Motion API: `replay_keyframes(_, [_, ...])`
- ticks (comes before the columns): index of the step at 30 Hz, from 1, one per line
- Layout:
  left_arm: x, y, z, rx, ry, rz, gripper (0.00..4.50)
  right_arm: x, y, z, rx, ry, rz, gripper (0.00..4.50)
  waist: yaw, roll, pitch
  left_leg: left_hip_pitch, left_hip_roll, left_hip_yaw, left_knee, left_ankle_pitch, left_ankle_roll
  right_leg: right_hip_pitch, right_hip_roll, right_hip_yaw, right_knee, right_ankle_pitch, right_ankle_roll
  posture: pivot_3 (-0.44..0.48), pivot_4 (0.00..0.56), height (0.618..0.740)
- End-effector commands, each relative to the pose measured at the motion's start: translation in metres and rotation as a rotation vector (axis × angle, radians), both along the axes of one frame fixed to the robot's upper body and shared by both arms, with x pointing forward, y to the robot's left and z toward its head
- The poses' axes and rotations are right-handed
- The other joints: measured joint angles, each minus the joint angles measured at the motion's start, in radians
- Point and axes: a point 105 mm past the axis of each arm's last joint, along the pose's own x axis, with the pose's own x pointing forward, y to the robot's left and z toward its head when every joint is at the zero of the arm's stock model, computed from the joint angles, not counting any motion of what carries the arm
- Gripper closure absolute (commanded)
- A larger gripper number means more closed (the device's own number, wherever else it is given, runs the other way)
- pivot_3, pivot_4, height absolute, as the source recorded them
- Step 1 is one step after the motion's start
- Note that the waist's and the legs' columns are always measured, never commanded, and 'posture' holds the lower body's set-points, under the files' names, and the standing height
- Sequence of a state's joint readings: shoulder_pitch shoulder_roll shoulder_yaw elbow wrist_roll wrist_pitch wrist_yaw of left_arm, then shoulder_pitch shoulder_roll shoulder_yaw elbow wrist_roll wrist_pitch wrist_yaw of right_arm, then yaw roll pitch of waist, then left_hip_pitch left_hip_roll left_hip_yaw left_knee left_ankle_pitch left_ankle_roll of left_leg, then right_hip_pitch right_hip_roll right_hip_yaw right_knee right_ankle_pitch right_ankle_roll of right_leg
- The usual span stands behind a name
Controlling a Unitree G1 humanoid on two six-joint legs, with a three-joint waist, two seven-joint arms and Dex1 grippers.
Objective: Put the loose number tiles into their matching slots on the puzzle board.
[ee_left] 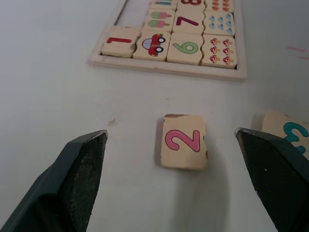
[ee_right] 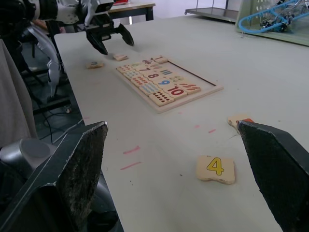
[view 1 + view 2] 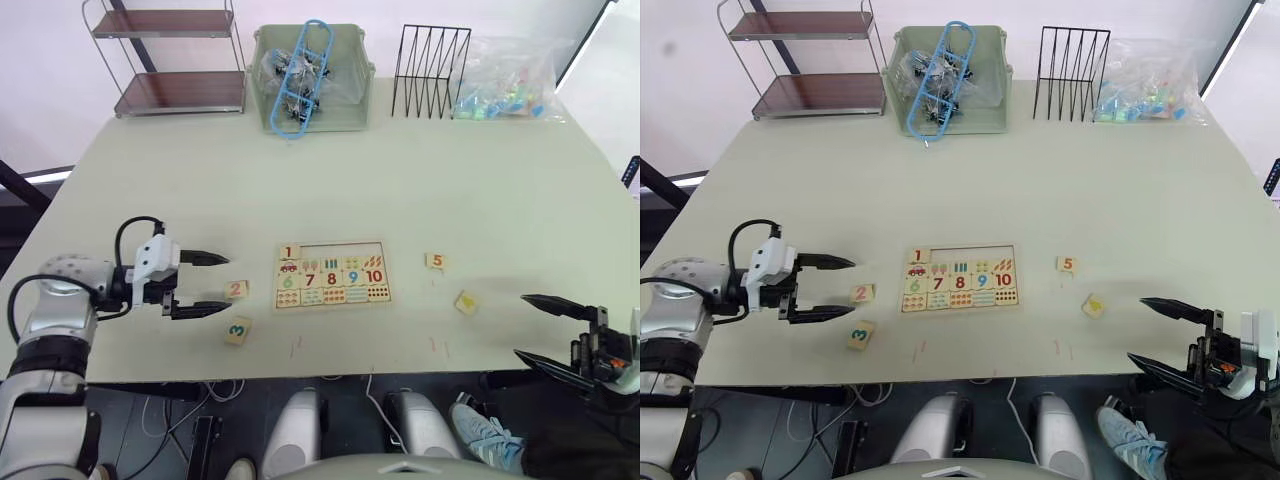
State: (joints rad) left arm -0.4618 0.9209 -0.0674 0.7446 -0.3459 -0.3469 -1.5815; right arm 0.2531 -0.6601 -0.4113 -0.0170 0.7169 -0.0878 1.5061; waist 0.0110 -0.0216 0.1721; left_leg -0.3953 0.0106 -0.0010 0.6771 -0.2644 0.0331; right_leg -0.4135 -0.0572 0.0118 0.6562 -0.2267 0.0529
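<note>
On the puzzle board (image 3: pixel 332 274), a red 1 is read on the tile at its ten o'clock corner, and 6, 7, 8, 9 and 10 along the middle row. Loose tiles are marked 2 (image 1: pixel 183 141), 3 (image 3: pixel 238 329), 4 (image 2: pixel 215 168) and 5 (image 3: pixel 435 261).

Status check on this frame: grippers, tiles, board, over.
Left gripper open, straddling the 2 tile. Right gripper open, near the 4 tile. 1 tile seated in puzzle board; 3 tile and 5 tile loose. Nothing blocking.

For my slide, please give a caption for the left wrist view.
Open left gripper poised around tile 2, near the puzzle board.
</note>
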Motion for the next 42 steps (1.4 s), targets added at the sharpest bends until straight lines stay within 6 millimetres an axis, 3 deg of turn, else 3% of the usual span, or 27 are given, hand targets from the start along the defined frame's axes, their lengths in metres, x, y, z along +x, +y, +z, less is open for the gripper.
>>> replay_keyframes(1, [-0.001, 0.003, 0.002, 0.024, 0.017, -0.033, 0.01, 0.000, -0.001, 0.011, -0.006, -0.047, 0.010, 0.00, -0.001, 0.000, 0.000, 0.000, 0.000, 0.000, 0.000, 0.000, 0.000, 0.000, 0.000, 0.000, 0.000, 0.000, 0.000, 0.000, 0.150, 0.740])
replay_keyframes(16, [0.000, 0.004, -0.013, 0.065, 0.071, -0.050, 0.01, 0.004, 0.005, 0.021, -0.002, -0.063, 0.035, 0.00, 0.001, 0.000, 0.000, 0.000, 0.001, -0.001, 0.000, 0.000, 0.000, 0.000, 0.001, 0.000, 0.001, 0.000, 0.000, 0.000, 0.150, 0.740])
replay_keyframes(20, [-0.004, 0.007, -0.018, 0.089, 0.079, -0.059, 1.60, 0.007, 0.004, 0.022, -0.010, -0.070, 0.031, 0.00, 0.001, 0.000, 0.000, 0.000, 0.001, 0.000, 0.000, 0.000, 0.000, 0.000, 0.001, 0.000, 0.001, 0.000, 0.000, 0.000, 0.150, 0.740])
replay_keyframes(24, [-0.004, 0.006, -0.019, 0.081, 0.074, -0.058, 3.58, 0.008, 0.003, 0.022, -0.014, -0.070, 0.032, 0.00, 0.001, 0.001, 0.000, 0.000, 0.001, 0.000, 0.000, 0.000, 0.000, 0.000, 0.001, 0.000, 0.001, 0.000, 0.000, 0.000, 0.150, 0.740])
replay_keyframes(31, [-0.004, 0.004, -0.015, 0.089, 0.047, -0.082, 3.60, 0.012, 0.004, 0.024, -0.025, -0.083, 0.013, 0.00, 0.001, 0.001, -0.001, 0.001, 0.001, 0.000, 0.000, 0.000, 0.000, 0.000, 0.001, 0.001, 0.001, 0.000, 0.000, 0.000, 0.150, 0.740])
replay_keyframes(42, [0.009, -0.012, 0.040, 0.002, -0.015, -0.078, 3.60, 0.010, 0.007, 0.022, -0.005, -0.084, -0.023, 0.00, 0.001, 0.001, 0.000, 0.000, 0.001, -0.001, 0.000, 0.000, 0.000, 0.000, 0.001, 0.000, 0.001, 0.000, 0.000, 0.000, 0.150, 0.740])
